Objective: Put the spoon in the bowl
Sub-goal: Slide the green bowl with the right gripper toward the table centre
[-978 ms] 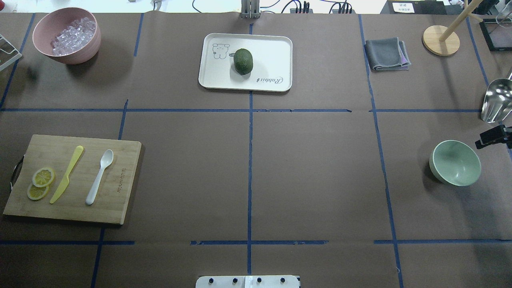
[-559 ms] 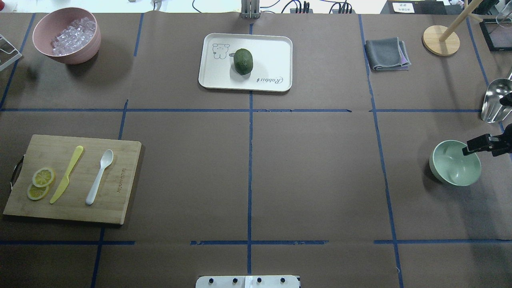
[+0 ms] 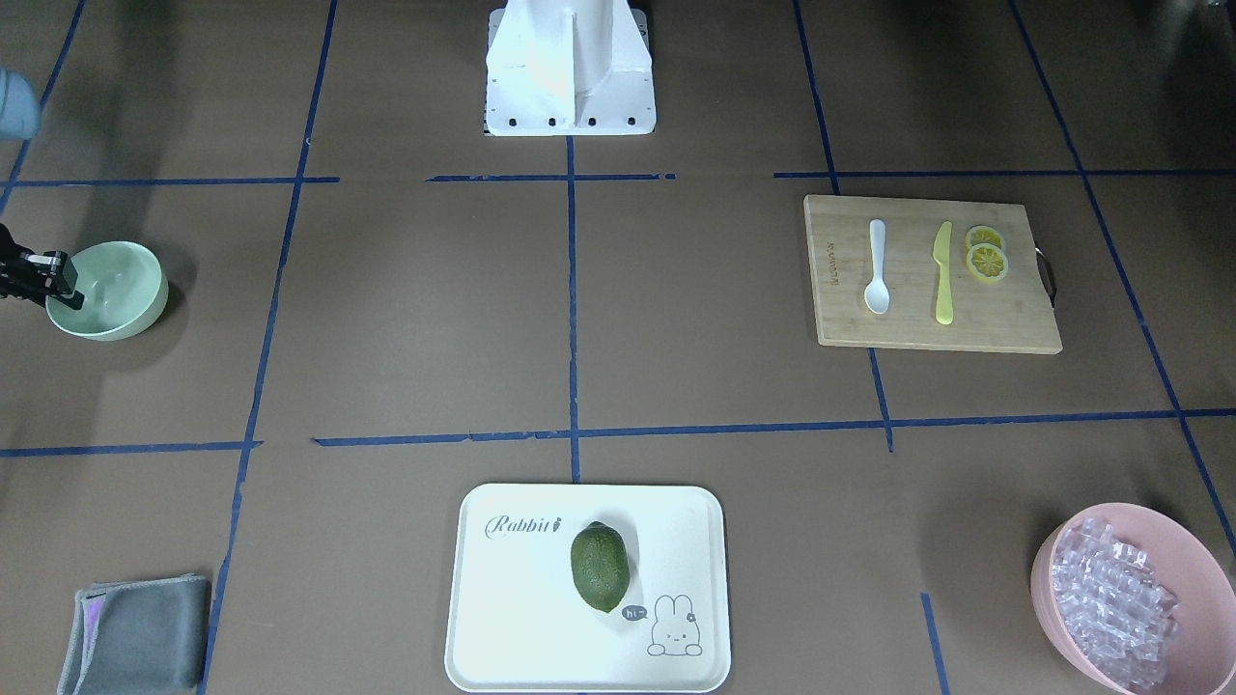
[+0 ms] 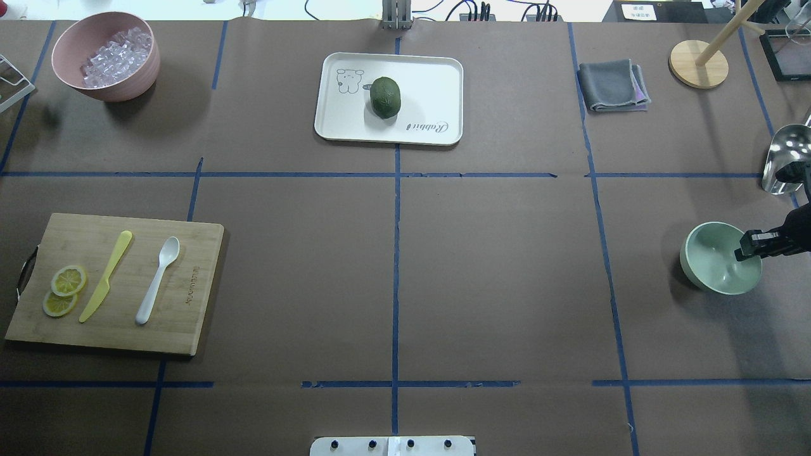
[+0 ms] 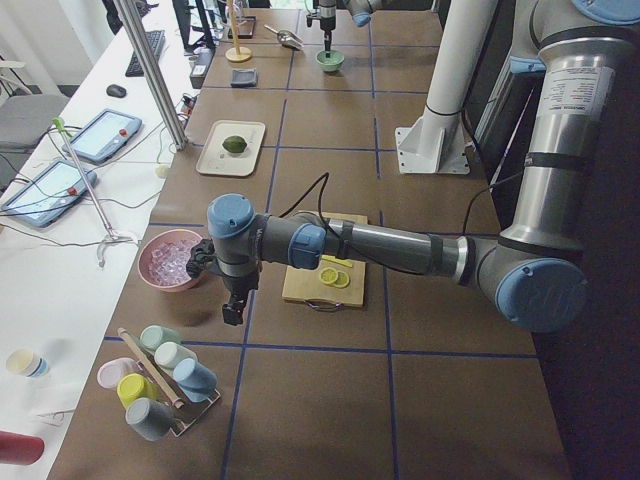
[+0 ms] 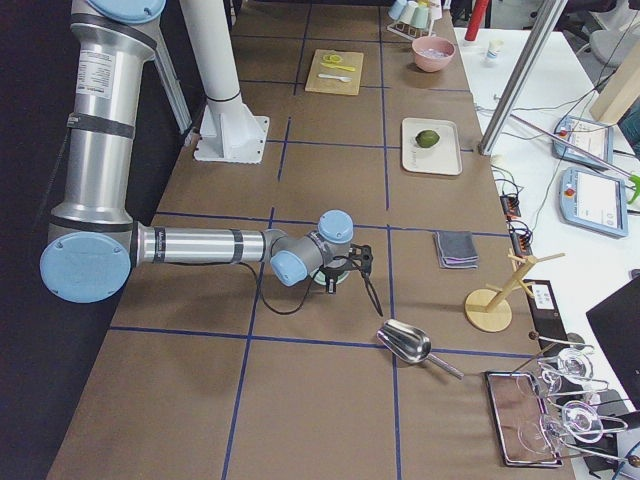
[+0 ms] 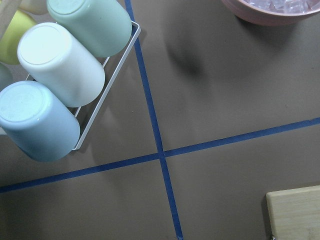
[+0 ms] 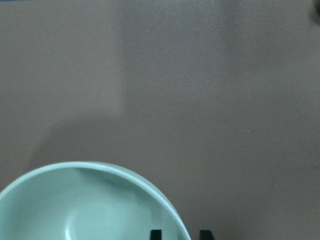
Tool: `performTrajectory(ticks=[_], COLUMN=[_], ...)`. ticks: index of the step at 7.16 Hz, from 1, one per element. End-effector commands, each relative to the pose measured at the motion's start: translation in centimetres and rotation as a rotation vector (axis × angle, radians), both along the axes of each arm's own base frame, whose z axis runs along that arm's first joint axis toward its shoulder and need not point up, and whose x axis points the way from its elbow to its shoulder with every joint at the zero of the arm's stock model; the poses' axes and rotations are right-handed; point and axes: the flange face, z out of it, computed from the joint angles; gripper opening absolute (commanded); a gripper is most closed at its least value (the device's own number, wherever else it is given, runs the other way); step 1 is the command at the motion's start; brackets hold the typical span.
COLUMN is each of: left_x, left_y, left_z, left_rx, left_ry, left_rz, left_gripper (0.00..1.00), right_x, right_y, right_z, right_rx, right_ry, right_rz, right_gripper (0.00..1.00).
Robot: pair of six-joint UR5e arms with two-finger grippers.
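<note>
Overhead view of a brown bench marked into squares with blue tape. One spoon [image 4: 156, 282], small, white and plastic with a slim straight handle and an oval scoop, lies flat on a wooden cutting board [image 4: 187, 253] at the lower left of the frame, scoop towards the top. One yellow knife [image 4: 106, 276] lies just beside it, on its left, apart from it. Two lemon slices [image 4: 68, 280] overlap left of the knife.

One bowl [image 4: 709, 263], small, round, plain and pale mint green, stands upright at the right edge of the frame, well apart from the spoon, with nothing in it.

At the top centre, one white tray [image 4: 431, 82] carries one dark green fruit [image 4: 385, 97]. One pink bowl [image 4: 127, 82] of clear ice cubes [image 4: 117, 54] is at the upper left. One folded grey cloth [image 4: 611, 85] is at the upper right. One metal scoop [image 4: 785, 164] is at the right edge, above the mint bowl.

The right gripper [image 4: 746, 246] reaches in from the right edge at the bowl's right rim. In the wrist view its two fingertips [image 8: 156, 234] stand a narrow gap apart with the rim between them; contact cannot be made out.

The left gripper [image 5: 232, 312] appears only in the left side view, hanging above the bench near the pink bowl; whether it is open cannot be told.
</note>
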Motion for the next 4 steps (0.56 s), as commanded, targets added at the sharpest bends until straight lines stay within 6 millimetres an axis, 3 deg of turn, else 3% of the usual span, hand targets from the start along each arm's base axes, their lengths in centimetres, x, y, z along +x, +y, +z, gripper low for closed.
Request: performTrajectory(ticks=[1,2,3,4], left_x=[0.0,0.0,0.0,0.0], left_y=[0.0,0.0,0.0,-0.1], left_z=[0.0,-0.1,-0.1,-0.1], left_rx=[0.001,0.001,0.001,0.003], left_ry=[0.002,0.003,0.003,0.003], left_rz=[0.0,0.0,0.0,0.0], left_gripper=[1.0,1.0,1.0,1.0], right_x=[-0.2,-0.4,-2.6,-8.5], right_y=[-0.2,0.0,-0.2,-0.4], right_z=[-4.0,-8.8,-12.9,-17.9], right_rx=[0.063,0.081,0.051,0.001], right_ry=[-0.053,-0.121,-0.182,-0.238], right_rz=[0.0,0.019,0.047,0.049], right_gripper=[0.0,0.0,0.0,0.0])
